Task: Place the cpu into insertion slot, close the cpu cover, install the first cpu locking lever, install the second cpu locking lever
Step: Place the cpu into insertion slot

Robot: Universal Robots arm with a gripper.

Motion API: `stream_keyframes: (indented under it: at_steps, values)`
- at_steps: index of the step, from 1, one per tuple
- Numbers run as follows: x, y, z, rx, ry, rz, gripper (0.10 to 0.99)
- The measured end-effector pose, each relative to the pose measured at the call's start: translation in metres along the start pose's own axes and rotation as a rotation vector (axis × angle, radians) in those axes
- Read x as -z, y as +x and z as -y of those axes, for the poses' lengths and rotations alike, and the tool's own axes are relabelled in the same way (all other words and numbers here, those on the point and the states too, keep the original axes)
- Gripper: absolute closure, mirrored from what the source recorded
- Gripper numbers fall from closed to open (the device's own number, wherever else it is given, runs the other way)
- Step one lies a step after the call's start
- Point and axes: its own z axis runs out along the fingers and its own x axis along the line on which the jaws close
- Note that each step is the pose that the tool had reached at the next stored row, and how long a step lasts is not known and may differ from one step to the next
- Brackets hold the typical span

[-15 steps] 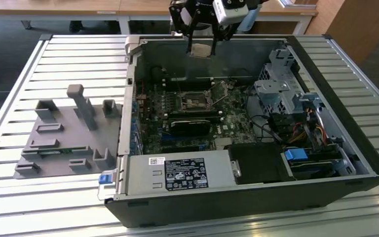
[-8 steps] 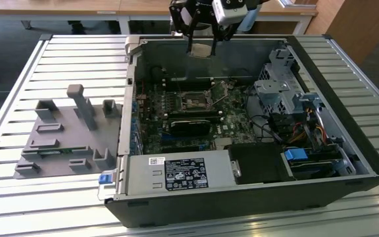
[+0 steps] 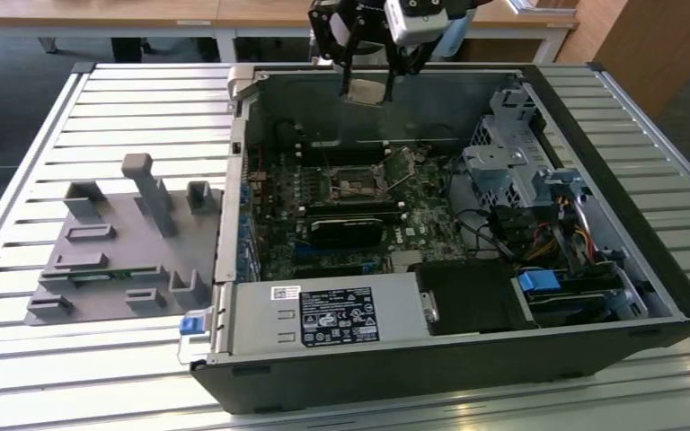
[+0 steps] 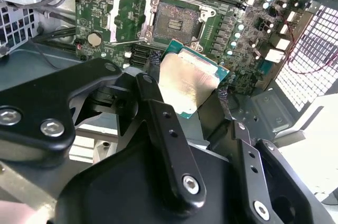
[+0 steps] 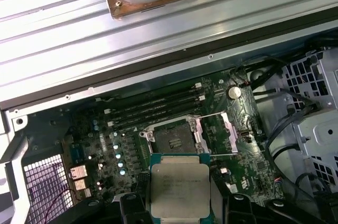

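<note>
Motherboard (image 4: 95, 18) below, cpu (image 4: 189, 84) between jaws

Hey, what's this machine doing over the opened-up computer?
A robot arm is holding the cpu, a small silvery square chip, pinched between its jaws above the open computer case. On the motherboard below, the insertion slot is bare, and the cpu cover is swung open beside it. The chip is not yet in the slot; it hangs in the air above the board.
</note>
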Motion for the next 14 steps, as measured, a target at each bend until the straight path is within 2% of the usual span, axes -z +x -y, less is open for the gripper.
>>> stream_keyframes:
  at_steps: [14]
  values:
    - [0.0, 0.0, 0.0, -0.055, 0.001, 0.0053, 0.549]
